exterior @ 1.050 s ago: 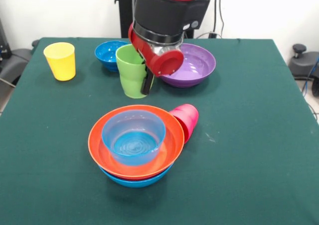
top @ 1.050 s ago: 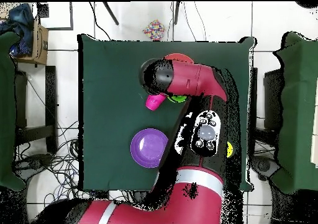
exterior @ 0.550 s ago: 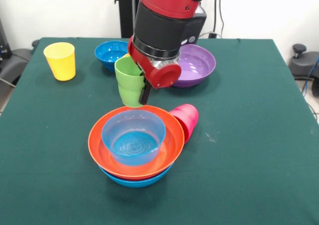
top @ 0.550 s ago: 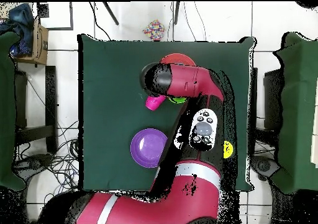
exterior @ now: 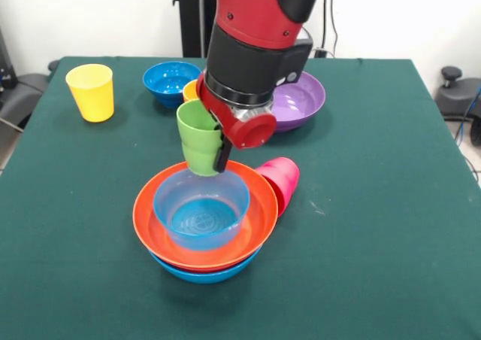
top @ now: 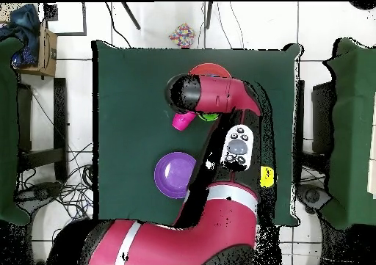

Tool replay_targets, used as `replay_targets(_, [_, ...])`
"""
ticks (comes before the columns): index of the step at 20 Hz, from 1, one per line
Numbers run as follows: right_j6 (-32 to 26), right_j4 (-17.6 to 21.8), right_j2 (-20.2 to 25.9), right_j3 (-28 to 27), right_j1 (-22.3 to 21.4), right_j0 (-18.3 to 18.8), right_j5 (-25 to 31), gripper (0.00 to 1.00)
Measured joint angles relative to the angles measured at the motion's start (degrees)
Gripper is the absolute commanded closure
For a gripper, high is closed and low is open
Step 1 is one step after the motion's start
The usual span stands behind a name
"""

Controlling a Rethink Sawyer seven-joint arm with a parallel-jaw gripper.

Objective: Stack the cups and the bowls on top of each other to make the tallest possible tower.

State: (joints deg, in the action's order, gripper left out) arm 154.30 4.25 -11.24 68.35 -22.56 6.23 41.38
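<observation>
My gripper (exterior: 213, 149) is shut on the light green cup (exterior: 198, 138), holding it upright in the air, slightly tilted. The cup's base hangs just above the far rim of the small light-blue bowl (exterior: 201, 206). That bowl sits in the large orange bowl (exterior: 147, 218), which rests on a large light-blue bowl (exterior: 201, 274); together they form the tower. The pink cup (exterior: 280, 180) lies on its side against the stack's right. The yellow cup (exterior: 91, 92) stands far left. In the overhead view the arm hides most of the stack; only the orange bowl's rim (top: 210, 69) and a sliver of the green cup (top: 211, 117) show.
A dark-blue bowl (exterior: 168, 80) and a purple bowl (exterior: 299, 96) sit at the back of the green cloth table (exterior: 376, 227). An orange rim (exterior: 189, 90) peeks out behind the green cup. Overhead, the purple bowl (top: 175, 175), the pink cup (top: 180, 121) and the yellow cup (top: 267, 177) show beside the arm.
The gripper lowered the green cup toward the stack, over the blue bowl's far rim. The orange rim behind it came into sight.
</observation>
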Motion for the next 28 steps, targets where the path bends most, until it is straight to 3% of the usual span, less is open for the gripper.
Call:
replay_targets(21, [0.0,0.0,1.4,-0.1,2.2,0.3,-3.3,1.0])
replay_targets(26, [0.0,0.0,1.4,-0.1,1.2,0.1,-1.4,1.0])
replay_targets(28, [0.0,-0.1,1.4,-0.1,-0.1,-0.1,2.6,1.0])
